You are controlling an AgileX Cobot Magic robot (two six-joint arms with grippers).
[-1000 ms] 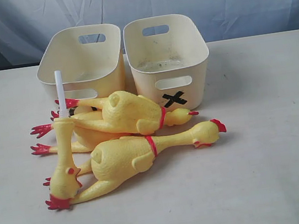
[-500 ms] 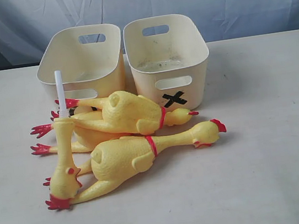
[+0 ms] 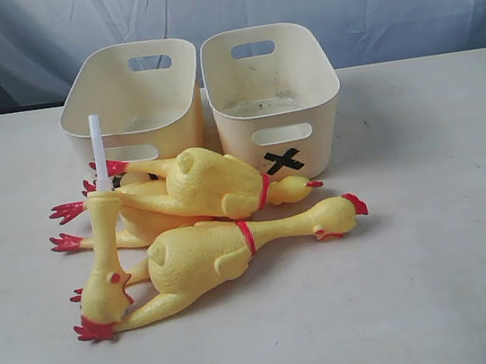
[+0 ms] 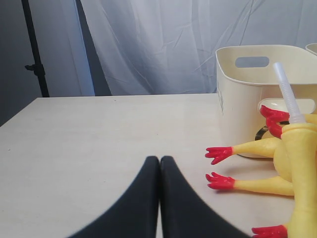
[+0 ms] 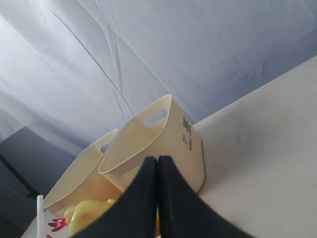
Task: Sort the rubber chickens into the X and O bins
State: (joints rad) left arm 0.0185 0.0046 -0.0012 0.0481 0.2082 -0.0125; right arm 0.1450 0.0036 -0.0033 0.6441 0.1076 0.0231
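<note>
Nothing had moved: yellow rubber chickens (image 3: 200,233) lay unsorted at seven o'clock of cream plastic X and O bins (image 3: 315,149), left fingers (image 4: 147,191) and right fingers (image 5: 142,191) clenched empty.

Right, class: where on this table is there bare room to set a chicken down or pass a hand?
Bare table lies right of the X bin and the chickens, along the near edge in front of them, and left of the other bin. Crowded: directly before both bins, where the chickens lie piled.

A black X (image 3: 284,161) stands on the right bin's (image 3: 235,151) front wall.
</note>
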